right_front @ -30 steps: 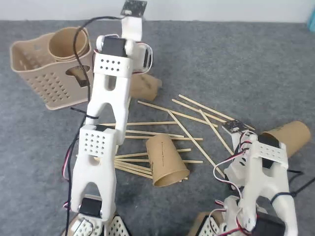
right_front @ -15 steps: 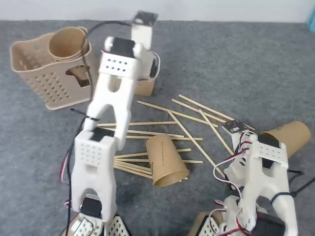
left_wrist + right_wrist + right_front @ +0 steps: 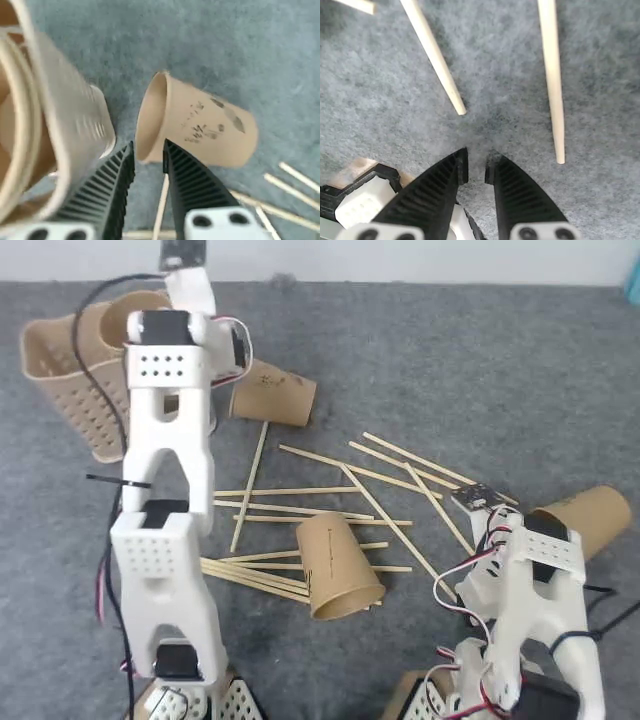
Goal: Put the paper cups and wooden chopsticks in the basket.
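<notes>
Right gripper (image 3: 476, 155): low over the fuzzy grey carpet (image 3: 450, 360), ribbed black jaws almost pressed together, holding nothing.
Nearest cup (image 3: 338, 565): brown paper, tapered, on its side across the sticks, wide end toward 6 o'clock.
Side cup (image 3: 590, 515): at 3 o'clock, tipped over beside my right arm.
Chopsticks (image 3: 330, 490): thin pale wood, scattered and crossed at mid-carpet.
Left gripper (image 3: 148, 145): out at 11 o'clock, jaws slightly apart, one stick lying under the gap, nothing pinched.
Far cup (image 3: 200, 127): smooth paper, lying just past my left tips, mouth toward the basket.
Basket (image 3: 70, 390): beige perforated plastic at 10 o'clock, nested cups (image 3: 125, 315) inside.
</notes>
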Motion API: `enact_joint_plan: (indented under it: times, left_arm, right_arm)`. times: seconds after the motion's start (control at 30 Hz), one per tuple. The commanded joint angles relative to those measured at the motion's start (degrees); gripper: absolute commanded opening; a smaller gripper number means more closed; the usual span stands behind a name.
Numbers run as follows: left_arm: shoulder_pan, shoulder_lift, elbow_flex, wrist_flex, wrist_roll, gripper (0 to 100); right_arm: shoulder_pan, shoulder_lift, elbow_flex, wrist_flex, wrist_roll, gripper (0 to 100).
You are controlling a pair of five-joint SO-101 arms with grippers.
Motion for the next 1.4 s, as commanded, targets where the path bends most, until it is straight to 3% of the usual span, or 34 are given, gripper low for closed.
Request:
enact_joint_plan:
  times: [0.0,0.23,0.63,0.9,1.37]
  left_arm:
    - [-0.26,2.99,-0.13,-6.59,-0.35,9]
    - [0.18,9.05,0.04,-9.23,3.34,9]
    - [11.25,6.77,-0.04,-6.86,5.27,9]
    - [14.51,5.71,0.04,-17.85,8.97,9]
    - [21.54,4.75,-6.9,-19.08,9.58,10]
  right_arm:
    - [0.04,-2.07,-0.26,0.22,0.62,6.9]
    - [0.04,-2.07,-0.26,0.22,0.62,6.9]
    - [0.04,-2.07,-0.26,0.22,0.62,6.9]
    - [0.04,-2.07,-0.26,0.22,0.62,6.9]
    - [0.04,-2.07,-0.26,0.22,0.7,6.9]
